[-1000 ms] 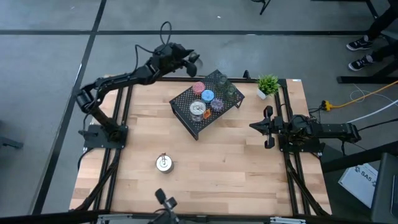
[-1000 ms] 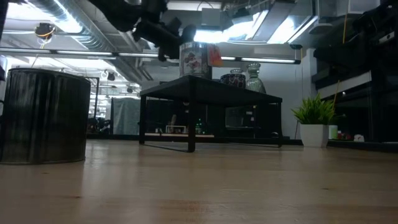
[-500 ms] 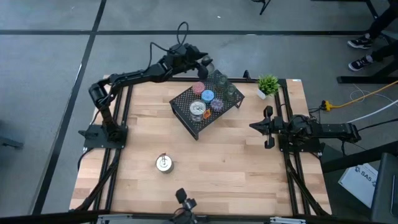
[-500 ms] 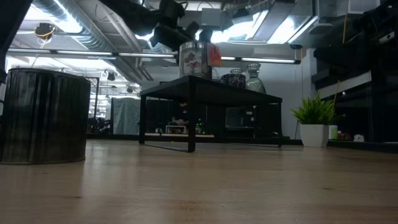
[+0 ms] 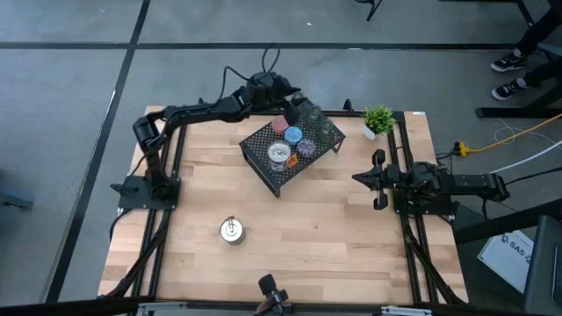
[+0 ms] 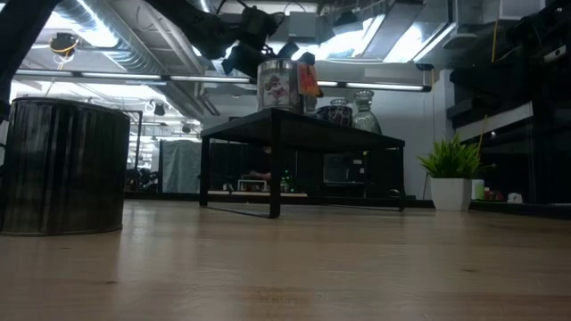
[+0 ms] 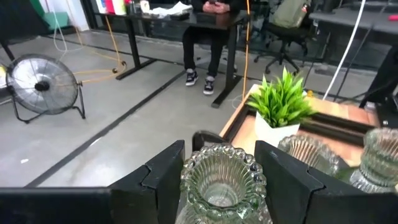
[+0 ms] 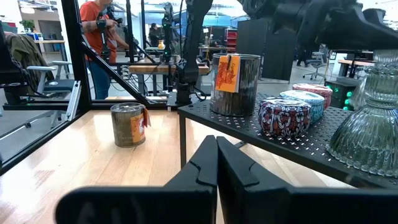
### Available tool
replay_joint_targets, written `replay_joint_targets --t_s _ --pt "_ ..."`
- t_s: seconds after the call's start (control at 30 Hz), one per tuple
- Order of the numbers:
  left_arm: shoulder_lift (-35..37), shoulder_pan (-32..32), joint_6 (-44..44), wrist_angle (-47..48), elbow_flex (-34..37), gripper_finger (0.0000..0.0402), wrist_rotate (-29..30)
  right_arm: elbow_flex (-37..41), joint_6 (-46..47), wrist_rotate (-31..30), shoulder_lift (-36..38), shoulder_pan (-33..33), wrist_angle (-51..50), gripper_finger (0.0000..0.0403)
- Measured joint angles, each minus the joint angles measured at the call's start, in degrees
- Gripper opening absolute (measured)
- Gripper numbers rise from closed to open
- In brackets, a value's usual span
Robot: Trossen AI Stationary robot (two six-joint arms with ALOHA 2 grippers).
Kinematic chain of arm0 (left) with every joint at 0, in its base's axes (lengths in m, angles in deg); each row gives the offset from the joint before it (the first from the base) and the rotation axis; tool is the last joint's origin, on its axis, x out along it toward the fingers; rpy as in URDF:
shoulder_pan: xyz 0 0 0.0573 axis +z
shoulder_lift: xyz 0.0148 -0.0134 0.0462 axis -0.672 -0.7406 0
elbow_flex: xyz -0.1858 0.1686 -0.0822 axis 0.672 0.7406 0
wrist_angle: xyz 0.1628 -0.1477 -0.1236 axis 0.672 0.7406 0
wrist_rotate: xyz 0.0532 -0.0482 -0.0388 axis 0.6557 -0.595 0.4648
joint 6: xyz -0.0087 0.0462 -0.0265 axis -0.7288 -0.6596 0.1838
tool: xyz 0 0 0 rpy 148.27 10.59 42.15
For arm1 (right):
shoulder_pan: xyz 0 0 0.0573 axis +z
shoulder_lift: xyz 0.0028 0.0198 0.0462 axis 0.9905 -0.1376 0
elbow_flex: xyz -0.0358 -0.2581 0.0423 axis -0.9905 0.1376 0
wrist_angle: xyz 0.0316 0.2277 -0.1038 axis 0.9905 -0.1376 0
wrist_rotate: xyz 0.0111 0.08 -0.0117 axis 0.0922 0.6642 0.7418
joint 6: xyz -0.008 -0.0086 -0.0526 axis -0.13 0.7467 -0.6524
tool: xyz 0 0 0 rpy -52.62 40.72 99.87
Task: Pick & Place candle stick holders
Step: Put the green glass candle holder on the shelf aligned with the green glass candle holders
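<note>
Green glass holder [image 7: 221,180] sits btwn left hand [image 7: 217,163] fingers, closed on it.

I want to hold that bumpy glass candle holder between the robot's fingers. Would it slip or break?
The glass holder looks like thick ribbed glass, so it is probably heavy for its size and could crack if dropped. Its bumpy rim may help the left hand, closed on it, to grip, though smooth glass can still slip. It looks tall but wide at the base, so it should not tip easily.

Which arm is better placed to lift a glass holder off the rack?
Left. The left gripper is closed on a ribbed glass holder at the rack; the right gripper waits shut off to the side.
</note>
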Motion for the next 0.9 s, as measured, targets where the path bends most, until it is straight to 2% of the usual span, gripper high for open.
replay_joint_targets --t_s 0.9 --pt "-1.3 -0.1 -5.4 -0.1 0.1 0.0177 -0.4 0.0 0.0 0.0 0.0 0.0 0.0 0.0"
